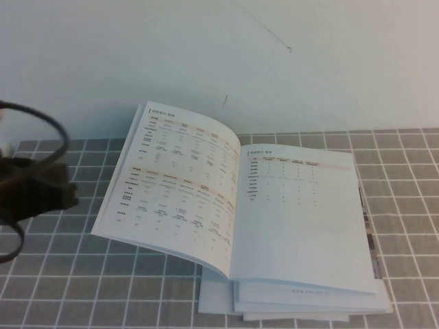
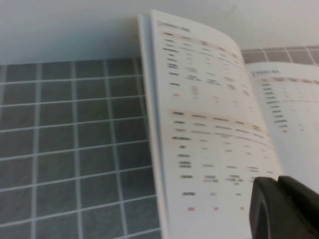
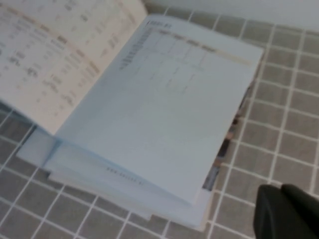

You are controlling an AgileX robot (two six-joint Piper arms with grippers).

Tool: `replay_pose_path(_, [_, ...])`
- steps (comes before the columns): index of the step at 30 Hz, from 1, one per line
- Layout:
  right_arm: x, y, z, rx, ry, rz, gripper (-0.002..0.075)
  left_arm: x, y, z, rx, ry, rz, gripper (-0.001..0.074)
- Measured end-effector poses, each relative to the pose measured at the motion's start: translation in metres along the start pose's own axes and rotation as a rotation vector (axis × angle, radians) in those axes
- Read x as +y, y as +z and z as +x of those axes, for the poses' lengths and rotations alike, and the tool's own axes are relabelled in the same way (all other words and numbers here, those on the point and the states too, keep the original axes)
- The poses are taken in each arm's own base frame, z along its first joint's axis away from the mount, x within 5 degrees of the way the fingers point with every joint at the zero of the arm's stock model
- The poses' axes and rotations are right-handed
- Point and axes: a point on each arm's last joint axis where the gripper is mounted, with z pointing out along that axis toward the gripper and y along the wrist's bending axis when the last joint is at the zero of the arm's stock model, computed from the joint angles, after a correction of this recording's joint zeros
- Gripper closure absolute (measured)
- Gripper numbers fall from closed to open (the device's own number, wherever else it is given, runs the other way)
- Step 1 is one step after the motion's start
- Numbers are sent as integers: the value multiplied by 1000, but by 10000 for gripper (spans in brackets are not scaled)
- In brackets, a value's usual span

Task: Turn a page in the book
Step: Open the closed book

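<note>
Grey-tiled desk (image 1: 62,288) with pale grout lines, set against a plain white wall (image 1: 219,55). The book (image 1: 233,199) lies open at centre on a stack of white booklets (image 1: 288,305); its left leaf (image 1: 175,185), dense with orange-banded tables, arches above the desk. The page (image 1: 298,219), a small table above blank space, lies flat on the right side. Left hand (image 1: 34,192) sits at the desk's left edge, apart from the book; right hand (image 3: 286,211) hovers near the book's right side. Both hands are closed and empty.

High view overlooks book (image 1: 240,205); wrist views flank it.
</note>
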Motion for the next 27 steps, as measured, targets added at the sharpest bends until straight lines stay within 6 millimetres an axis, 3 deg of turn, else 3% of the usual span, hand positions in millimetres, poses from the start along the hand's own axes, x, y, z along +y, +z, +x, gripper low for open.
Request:
replay_pose_path(4, [-8, 41, -6, 74, 4, -132, 729, -23, 40, -14, 90, 78, 128, 738])
replay_pose_path(11, [-18, 115, -9, 102, 70, -262, 729, -60, 126, -3, 249, 155, 228, 738])
replay_pose_path(19, [12, 195, -1, 222, 28, -370, 729, -63, 220, 32, 396, 145, 193, 738])
replay_pose_path(23, [31, 234, -4, 264, -21, -394, 729, -60, 245, 48, 444, 132, 179, 738])
replay_pose_path(27, [36, 265, -7, 284, -42, -390, 729, -57, 256, 62, 494, 125, 174, 738])
